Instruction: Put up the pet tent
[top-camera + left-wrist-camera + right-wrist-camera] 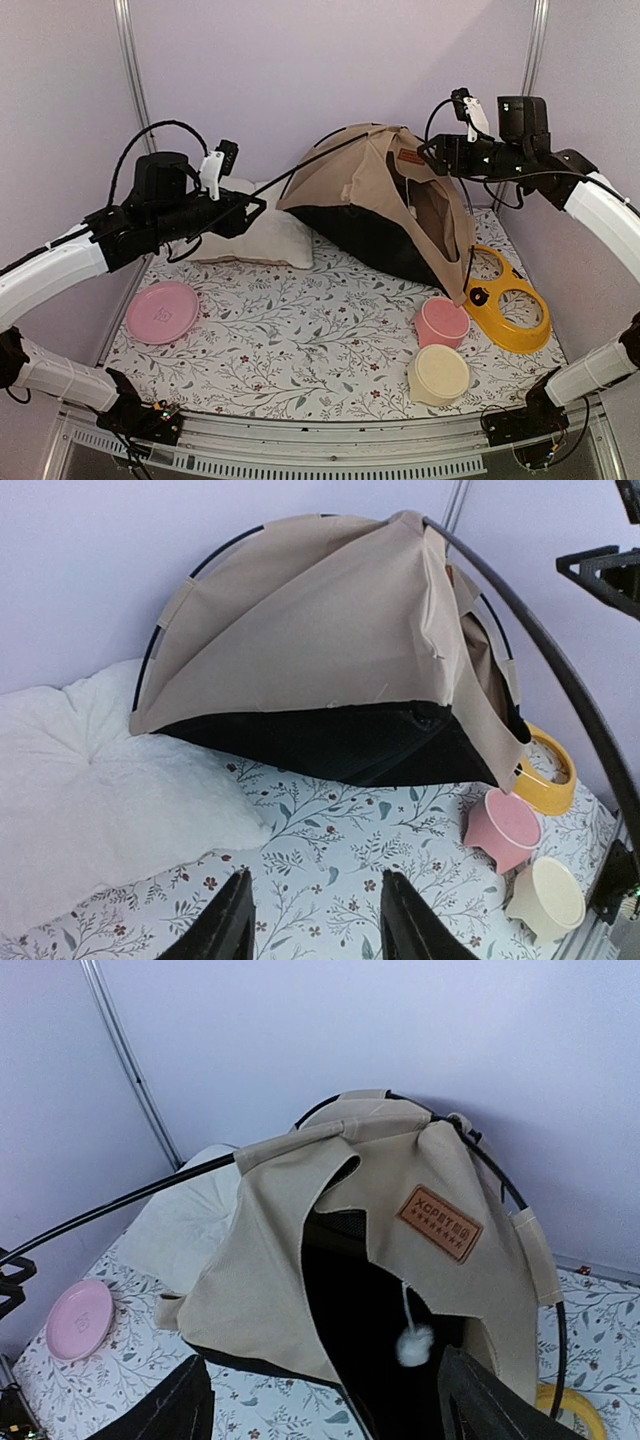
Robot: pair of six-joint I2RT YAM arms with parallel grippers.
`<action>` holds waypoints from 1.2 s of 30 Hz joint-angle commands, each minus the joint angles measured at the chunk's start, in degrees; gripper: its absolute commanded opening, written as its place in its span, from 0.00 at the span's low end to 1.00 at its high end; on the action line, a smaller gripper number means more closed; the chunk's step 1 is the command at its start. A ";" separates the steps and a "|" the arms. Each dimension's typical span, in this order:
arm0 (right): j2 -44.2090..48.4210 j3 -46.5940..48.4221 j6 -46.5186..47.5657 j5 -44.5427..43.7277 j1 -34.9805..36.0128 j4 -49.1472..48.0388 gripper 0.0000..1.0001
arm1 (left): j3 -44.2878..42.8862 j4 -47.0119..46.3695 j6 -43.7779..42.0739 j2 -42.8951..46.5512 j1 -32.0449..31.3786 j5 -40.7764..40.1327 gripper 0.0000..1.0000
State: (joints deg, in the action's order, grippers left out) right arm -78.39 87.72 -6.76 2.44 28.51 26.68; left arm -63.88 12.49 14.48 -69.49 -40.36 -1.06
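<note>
The pet tent (370, 195) of tan fabric stands half raised at the back middle of the mat, its black floor tilted up on the left. Its brown label patch (440, 1223) and white pom-pom (413, 1345) hang over the dark doorway. One thin black pole (310, 165) sticks out from the tent's top toward my left gripper (256, 212). In the left wrist view that pole (540, 650) passes to the right, outside the fingers. My left gripper (320, 920) is open over the mat with nothing between its fingers. My right gripper (433, 153) hovers by the tent's top right, and my right gripper (322, 1365) is wide open and empty.
A white cushion (255, 240) lies left of the tent, under the left arm. A pink plate (162, 311) sits at the front left of the floral mat (300, 340). A pink cup (441, 322), a cream cup (439, 373) and a yellow two-hole bowl stand (510, 300) sit at the front right.
</note>
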 commanded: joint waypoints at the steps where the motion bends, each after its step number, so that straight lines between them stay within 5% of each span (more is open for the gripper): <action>1: 2.87 -6.71 -11.62 10.66 2.22 -5.34 0.79 | 1.70 2.80 0.91 4.81 2.44 -4.87 0.45; 12: 4.82 -20.74 -31.13 14.71 15.89 -27.82 0.79 | 1.64 11.01 1.12 14.95 7.39 -4.10 0.45; 21: -4.38 -19.12 -42.46 7.60 29.50 -42.48 0.77 | -4.05 14.73 0.80 21.41 7.59 7.90 0.46; 32: -12.00 -12.25 -45.21 0.46 33.95 -49.88 0.68 | -5.01 23.71 1.16 23.03 7.32 27.43 0.41; 36: -14.30 -10.47 -46.20 0.28 34.45 -50.52 0.66 | -4.37 25.46 0.76 23.27 6.58 27.84 0.36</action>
State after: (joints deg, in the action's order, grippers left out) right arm -90.24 74.78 -51.33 4.69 62.08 -20.49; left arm -69.14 34.15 15.92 -46.50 -33.36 22.61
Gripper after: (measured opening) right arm 0.666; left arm 0.378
